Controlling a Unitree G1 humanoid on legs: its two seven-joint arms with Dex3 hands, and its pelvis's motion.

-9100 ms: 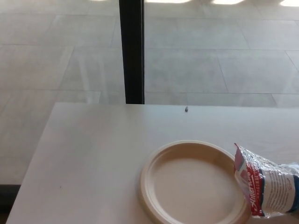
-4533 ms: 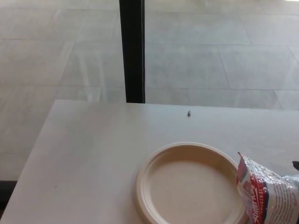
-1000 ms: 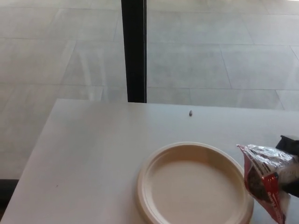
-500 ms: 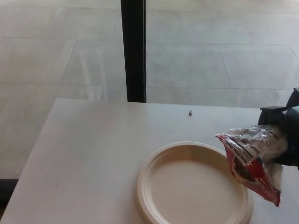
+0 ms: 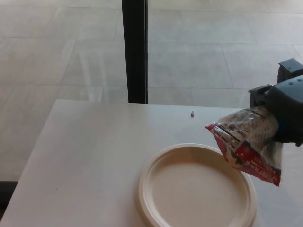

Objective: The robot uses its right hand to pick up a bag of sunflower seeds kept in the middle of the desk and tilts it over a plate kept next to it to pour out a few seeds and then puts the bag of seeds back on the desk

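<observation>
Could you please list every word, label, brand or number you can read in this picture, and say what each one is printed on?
Nothing can be read for certain.
White lettering on the red band of the crinkled clear-and-red plastic seed bag, held by the black right hand: too blurred and tilted to read.
Dark print on the bag's paler upper part: too small to read.
Round beige plate, white desk and small dark speck: no text.
</observation>
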